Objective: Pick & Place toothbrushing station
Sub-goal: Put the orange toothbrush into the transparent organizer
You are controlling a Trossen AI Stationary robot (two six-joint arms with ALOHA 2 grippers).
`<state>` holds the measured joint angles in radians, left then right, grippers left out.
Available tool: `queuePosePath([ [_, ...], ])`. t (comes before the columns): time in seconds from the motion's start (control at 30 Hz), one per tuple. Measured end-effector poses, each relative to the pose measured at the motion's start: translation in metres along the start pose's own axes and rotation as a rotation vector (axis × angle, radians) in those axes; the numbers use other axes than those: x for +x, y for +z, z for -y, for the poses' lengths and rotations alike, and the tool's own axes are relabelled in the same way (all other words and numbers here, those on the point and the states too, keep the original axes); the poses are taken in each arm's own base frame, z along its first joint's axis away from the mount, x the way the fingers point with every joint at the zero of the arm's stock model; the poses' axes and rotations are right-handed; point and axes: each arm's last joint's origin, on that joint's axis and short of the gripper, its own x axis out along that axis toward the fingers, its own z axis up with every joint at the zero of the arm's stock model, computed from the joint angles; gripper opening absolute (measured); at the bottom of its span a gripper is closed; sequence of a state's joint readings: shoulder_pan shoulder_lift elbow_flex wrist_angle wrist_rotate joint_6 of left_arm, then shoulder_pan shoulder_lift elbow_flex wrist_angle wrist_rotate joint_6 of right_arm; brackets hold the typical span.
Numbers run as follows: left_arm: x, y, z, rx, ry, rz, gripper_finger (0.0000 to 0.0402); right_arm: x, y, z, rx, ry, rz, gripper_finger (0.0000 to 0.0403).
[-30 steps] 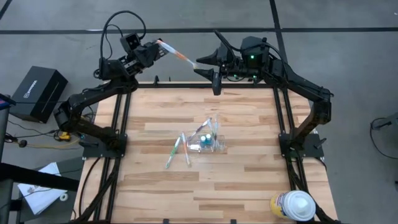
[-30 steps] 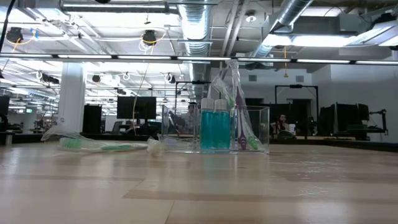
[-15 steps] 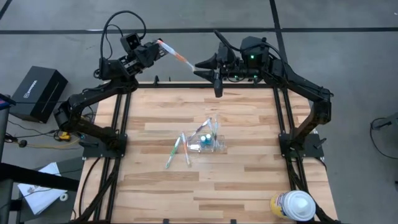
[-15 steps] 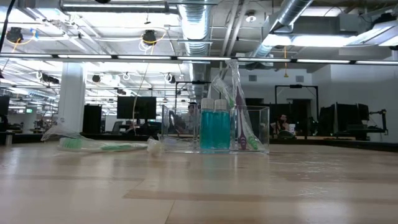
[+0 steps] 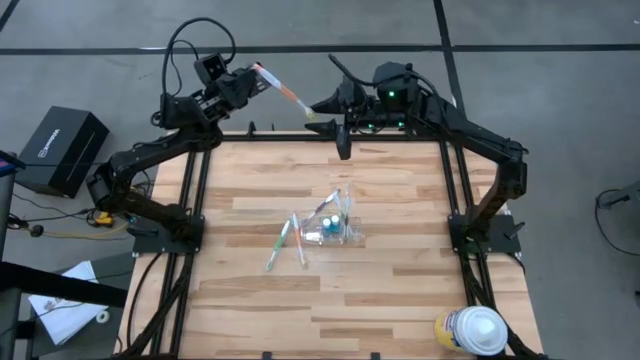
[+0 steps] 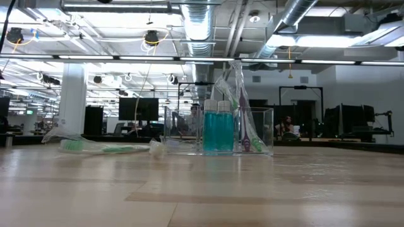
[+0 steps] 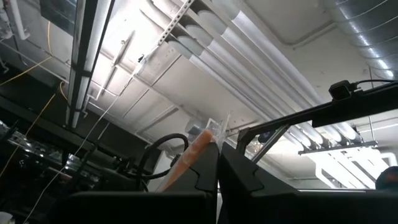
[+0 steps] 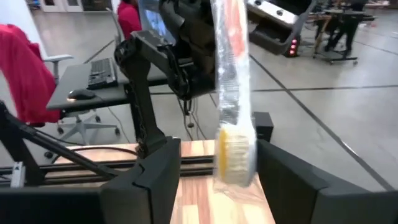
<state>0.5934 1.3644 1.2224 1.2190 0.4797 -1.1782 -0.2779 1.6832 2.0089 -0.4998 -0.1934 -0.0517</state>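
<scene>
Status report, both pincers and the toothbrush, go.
Left pincer shut on orange toothbrush, raised behind table. Right pincer open around its bristle end. Nothing blocking.

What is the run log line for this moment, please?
left gripper: shut on wrapped toothbrush | right gripper: open around its brush end | cup: on table

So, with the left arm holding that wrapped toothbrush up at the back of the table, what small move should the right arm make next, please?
Probably close the right gripper on the toothbrush: its bristle end hangs between the open fingers, while the left gripper is shut on the other end.
</scene>
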Motion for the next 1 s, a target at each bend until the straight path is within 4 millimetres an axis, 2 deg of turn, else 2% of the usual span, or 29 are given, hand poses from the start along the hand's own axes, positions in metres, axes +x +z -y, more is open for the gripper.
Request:
queuePosePath([
  [0.13,0.0000,-0.0002,-0.0005,-0.002,0.004,-0.002,0.0000,0.0090,-0.0014,0.0006,-0.012,0.018,0.026,0.0187],
  [0.57,-0.0001,-0.0007,-0.0009,-0.005,0.004,-0.015,0.0000,0.0073,0.0026,0.0007,-0.013,0.016,0.059,0.0147],
  [0.7,-0.0001,-0.0010,-0.0008,-0.005,0.000,-0.026,0.0000,0.0073,0.0027,0.0009,-0.026,0.012,0.060,0.0111],
  [0.9,-0.0001,-0.0010,-0.0006,-0.003,-0.002,-0.027,0.0000,0.0072,0.0036,0.0017,-0.039,-0.005,0.068,0.0017],
  [1.0,0.0000,-0.0011,-0.0008,-0.002,-0.001,-0.028,0.0000,0.0065,0.0035,0.0054,-0.039,-0.015,0.068,0.0019],
])
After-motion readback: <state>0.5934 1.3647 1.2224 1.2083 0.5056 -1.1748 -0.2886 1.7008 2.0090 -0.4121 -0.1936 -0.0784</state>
